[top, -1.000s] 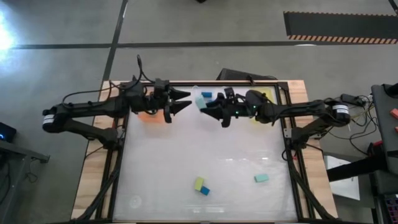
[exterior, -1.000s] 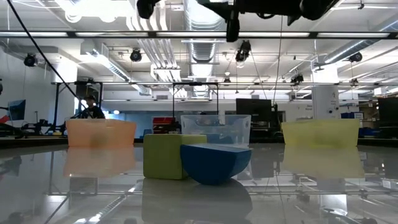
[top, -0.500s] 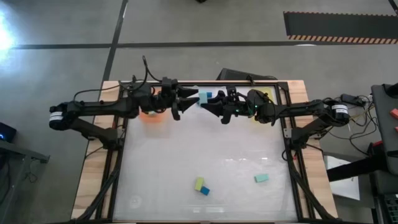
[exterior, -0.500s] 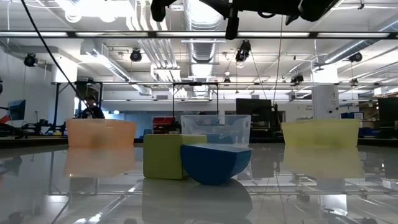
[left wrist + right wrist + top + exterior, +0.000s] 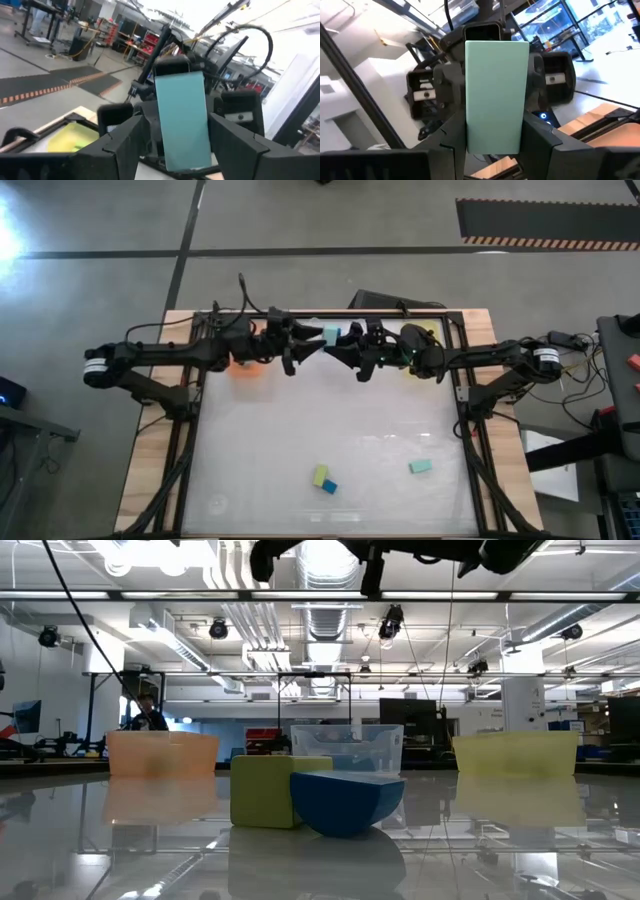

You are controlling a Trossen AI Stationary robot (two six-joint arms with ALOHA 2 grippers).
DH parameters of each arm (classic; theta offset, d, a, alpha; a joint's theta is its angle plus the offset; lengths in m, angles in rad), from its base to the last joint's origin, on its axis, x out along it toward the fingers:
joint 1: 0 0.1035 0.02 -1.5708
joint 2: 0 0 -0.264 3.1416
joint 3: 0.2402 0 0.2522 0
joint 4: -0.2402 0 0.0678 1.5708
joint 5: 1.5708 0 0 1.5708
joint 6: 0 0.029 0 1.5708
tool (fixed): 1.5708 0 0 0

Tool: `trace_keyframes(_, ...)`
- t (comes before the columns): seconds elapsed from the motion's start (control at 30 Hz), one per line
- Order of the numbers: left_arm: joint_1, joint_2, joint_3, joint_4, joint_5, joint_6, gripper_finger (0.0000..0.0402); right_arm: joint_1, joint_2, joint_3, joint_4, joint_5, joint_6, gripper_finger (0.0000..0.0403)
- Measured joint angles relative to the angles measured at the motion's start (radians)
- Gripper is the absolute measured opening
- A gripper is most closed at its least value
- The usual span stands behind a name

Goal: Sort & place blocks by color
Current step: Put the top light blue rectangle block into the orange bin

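Note:
A pale teal block point(image 5: 327, 336) is held in the air over the table's far middle, between my two grippers, which face each other. My right gripper point(image 5: 338, 347) is shut on it; the right wrist view shows the block point(image 5: 496, 95) between its fingers. My left gripper point(image 5: 311, 340) is open. Its fingers stand on either side of the same block point(image 5: 182, 120); I cannot tell whether they touch it. A yellow-green block point(image 5: 319, 474), a darker blue block point(image 5: 329, 486) and a pale teal block point(image 5: 420, 466) lie on the table near its front. My right gripper pinches the pale teal block by its two long sides point(image 5: 470, 135) between its two fingers. The fingers come level from the table's right side. The block is lifted clear of the table.
An orange tray point(image 5: 245, 367), a clear tray point(image 5: 347, 745) with a blue block point(image 5: 353, 332) in it, and a yellow tray point(image 5: 515, 753) stand along the far edge. The yellow-green block point(image 5: 265, 790) and the blue block point(image 5: 345, 802) touch.
My left gripper has gone toward the table's right edge, up to the pale teal block in my right gripper, and its open fingers now stand around it. The block and my right gripper have shifted slightly toward the far edge.

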Motion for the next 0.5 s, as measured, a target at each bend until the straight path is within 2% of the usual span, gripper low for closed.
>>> trace_keyframes(0.5, 0.000, 0.007, 0.000, -0.004, 0.008, 0.001, 0.0201, 0.005, 0.000, 0.000, -0.033, 0.008, -0.004, 0.0121)
